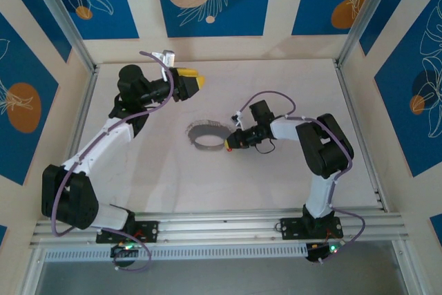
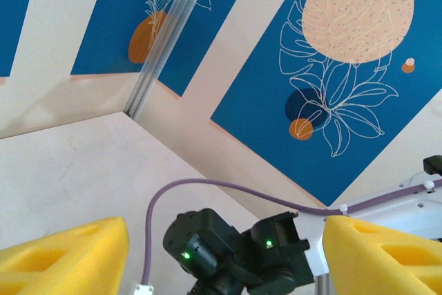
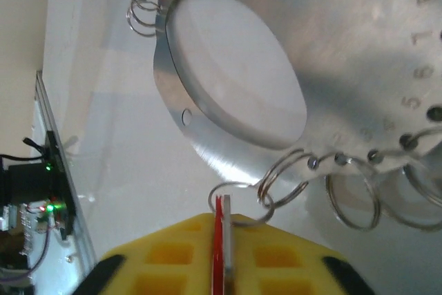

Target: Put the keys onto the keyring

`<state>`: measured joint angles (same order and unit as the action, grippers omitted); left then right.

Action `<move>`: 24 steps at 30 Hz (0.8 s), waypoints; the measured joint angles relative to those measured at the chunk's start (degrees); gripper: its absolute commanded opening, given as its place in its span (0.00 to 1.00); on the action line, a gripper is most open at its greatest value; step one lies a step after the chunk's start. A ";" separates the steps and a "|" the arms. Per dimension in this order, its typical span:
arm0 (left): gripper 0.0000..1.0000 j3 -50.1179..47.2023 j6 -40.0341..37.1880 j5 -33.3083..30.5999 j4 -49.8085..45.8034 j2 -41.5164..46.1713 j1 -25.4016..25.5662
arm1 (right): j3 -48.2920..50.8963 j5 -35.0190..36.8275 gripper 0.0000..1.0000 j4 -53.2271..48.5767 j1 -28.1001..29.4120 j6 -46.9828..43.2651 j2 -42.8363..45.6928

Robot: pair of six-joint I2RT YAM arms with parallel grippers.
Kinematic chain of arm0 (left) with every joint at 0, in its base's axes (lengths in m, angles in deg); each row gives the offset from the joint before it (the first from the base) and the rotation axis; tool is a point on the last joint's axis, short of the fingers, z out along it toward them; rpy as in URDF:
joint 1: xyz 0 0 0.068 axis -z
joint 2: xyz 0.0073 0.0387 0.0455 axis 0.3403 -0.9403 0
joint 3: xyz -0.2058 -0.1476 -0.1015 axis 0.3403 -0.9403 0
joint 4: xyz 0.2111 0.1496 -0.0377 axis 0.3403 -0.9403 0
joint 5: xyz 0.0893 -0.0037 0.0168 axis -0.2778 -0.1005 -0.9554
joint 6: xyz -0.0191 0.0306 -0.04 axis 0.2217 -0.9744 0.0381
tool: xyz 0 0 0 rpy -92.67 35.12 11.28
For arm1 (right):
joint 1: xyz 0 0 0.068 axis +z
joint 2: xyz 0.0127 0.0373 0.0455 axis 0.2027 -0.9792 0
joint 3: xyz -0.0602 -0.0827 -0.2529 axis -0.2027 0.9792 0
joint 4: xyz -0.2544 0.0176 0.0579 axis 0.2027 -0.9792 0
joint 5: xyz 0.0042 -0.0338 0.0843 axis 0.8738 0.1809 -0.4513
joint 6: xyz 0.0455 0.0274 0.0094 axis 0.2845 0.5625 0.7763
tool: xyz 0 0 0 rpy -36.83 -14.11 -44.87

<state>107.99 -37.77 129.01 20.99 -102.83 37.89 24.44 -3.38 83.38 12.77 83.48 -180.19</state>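
Observation:
My right gripper [image 3: 222, 224] is shut on the key [image 3: 221, 246], a thin red and silvery strip seen edge-on between the yellow pads [image 3: 166, 253]. A small wire loop [image 3: 233, 191] at the key's tip touches a split ring [image 3: 283, 183] of the keyring [image 3: 224, 157], a flat steel ring plate with several split rings hanging from its edge. In the top view the keyring [image 1: 196, 133] lies mid-table with my right gripper [image 1: 229, 144] at its right rim. My left gripper [image 1: 188, 82] is open and raised at the back left, its yellow fingers [image 2: 69, 253] far apart with nothing between them.
Blue patterned panels wall the table on three sides, with aluminium posts [image 1: 62, 18] at the back corners. An aluminium rail [image 1: 221, 226] runs along the near edge. Past my left fingers, a black arm joint [image 2: 228, 246] with green lights and a purple cable [image 2: 228, 188] show.

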 measured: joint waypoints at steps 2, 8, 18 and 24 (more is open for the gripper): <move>0.74 -0.04 0.04 0.00 0.00 -0.15 0.00 | 2.23 0.17 0.37 0.26 0.94 0.63 2.14; 0.81 -0.70 0.87 0.02 0.55 -0.24 0.00 | 8.68 -0.07 0.46 -0.70 2.95 2.27 14.71; 1.00 -4.61 -0.94 -4.94 -4.13 4.79 -0.04 | 8.24 4.31 0.87 -6.08 -3.61 3.87 36.26; 1.00 -9.55 -8.02 -19.50 -10.23 13.55 -0.15 | 3.67 14.64 0.90 -6.95 -10.27 4.37 41.35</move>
<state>98.44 -45.79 109.51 10.76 -89.28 37.74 28.12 11.27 76.43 2.50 87.85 -138.84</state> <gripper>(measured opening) 0.996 0.886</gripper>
